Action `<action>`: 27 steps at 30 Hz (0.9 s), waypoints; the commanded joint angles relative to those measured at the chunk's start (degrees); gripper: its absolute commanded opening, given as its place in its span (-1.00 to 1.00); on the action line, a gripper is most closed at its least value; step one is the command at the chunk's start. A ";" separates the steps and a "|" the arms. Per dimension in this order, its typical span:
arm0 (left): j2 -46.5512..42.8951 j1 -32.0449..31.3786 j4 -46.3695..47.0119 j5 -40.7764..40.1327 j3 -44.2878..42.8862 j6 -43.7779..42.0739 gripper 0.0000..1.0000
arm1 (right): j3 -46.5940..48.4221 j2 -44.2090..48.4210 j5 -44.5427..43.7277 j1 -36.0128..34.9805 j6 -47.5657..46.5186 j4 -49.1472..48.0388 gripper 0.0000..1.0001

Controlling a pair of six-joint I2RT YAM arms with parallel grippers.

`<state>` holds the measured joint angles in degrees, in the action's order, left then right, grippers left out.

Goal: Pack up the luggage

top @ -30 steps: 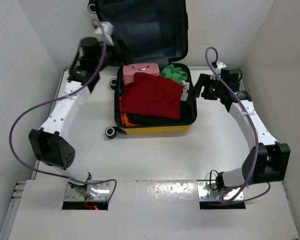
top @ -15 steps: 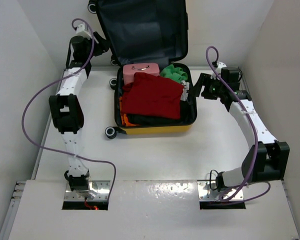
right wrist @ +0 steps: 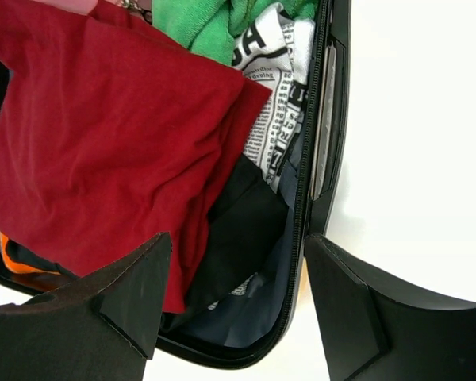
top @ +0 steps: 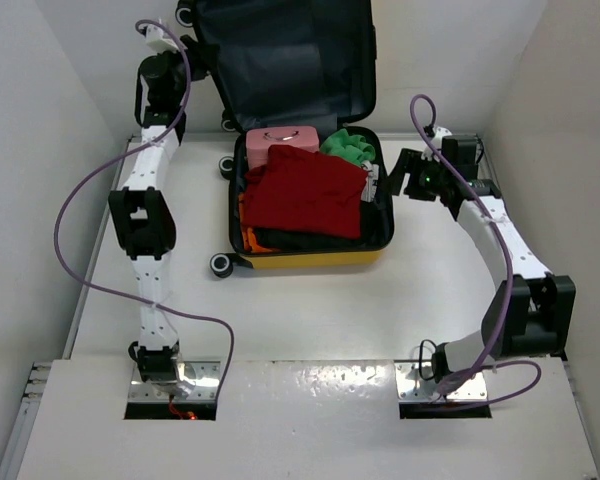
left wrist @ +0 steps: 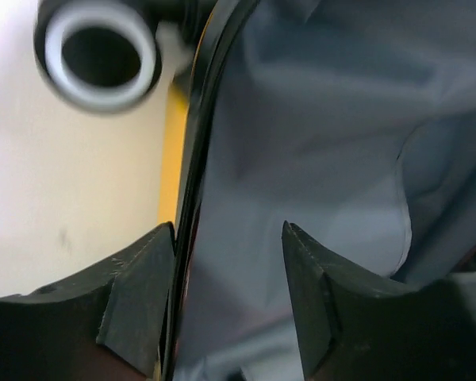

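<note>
Luggage (top: 310, 259) lies open, yellow, stuffed with clothes (top: 305, 190).

near table (top: 310, 320): open passage | rear: upright luggage lid (top: 290, 60) blocks | base: clothes (top: 305, 190) heaped

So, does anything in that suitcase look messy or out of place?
Nothing spilled or damaged. The red cloth lies crooked and loose on top in the yellow suitcase, and a newsprint-patterned fabric is bunched against the right-hand zipper edge, where it might catch on closing.
</note>
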<state>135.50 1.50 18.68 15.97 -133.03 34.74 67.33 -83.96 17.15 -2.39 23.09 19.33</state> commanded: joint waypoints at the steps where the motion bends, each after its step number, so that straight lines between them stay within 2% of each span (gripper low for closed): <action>1: 2.83 -0.35 6.20 -2.51 -5.11 -1.60 0.16 | 2.54 -1.37 0.08 0.20 -0.42 -1.58 0.37; 4: 5.20 -1.58 6.20 -3.13 -9.16 -6.07 0.05 | 4.21 -1.73 -0.36 0.11 -0.77 -1.67 0.32; 9: 6.35 -2.99 6.20 -5.16 -9.17 -9.25 -0.04 | 6.41 -1.29 -0.62 0.37 -3.58 -0.09 0.19; 12: 6.97 -3.52 6.72 -5.16 -9.17 -9.95 -0.28 | 6.93 -0.50 -0.89 0.72 -4.72 1.23 0.13; 13: 6.97 -3.52 6.72 -5.16 -9.17 -9.96 -0.46 | 6.68 0.11 -0.80 0.55 -5.42 1.41 0.13; 15: 6.97 -3.52 6.72 -5.16 -9.17 -10.66 -0.66 | 5.80 0.99 -0.45 0.72 -5.60 1.59 0.07; 16: 6.97 -3.52 6.11 -5.16 -9.17 -10.66 -0.86 | 5.27 1.86 -0.19 0.90 -5.95 1.24 0.07; 18: 5.39 -3.52 6.11 -5.16 -8.04 -10.66 -0.99 | 3.95 2.66 -0.01 0.90 -6.13 0.97 0.07; 26: -7.08 -4.13 6.11 -1.73 5.66 -12.15 -1.00 | 1.49 5.47 0.78 1.16 -6.13 0.09 0.05; 27: -10.66 -4.13 6.89 -0.68 10.38 -12.15 -1.00 | 0.97 6.70 0.78 1.08 -6.04 0.09 0.05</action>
<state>134.43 -0.62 23.55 8.14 -127.70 21.61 69.45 -80.58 16.86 -1.61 17.89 21.02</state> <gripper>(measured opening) 0.047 0.525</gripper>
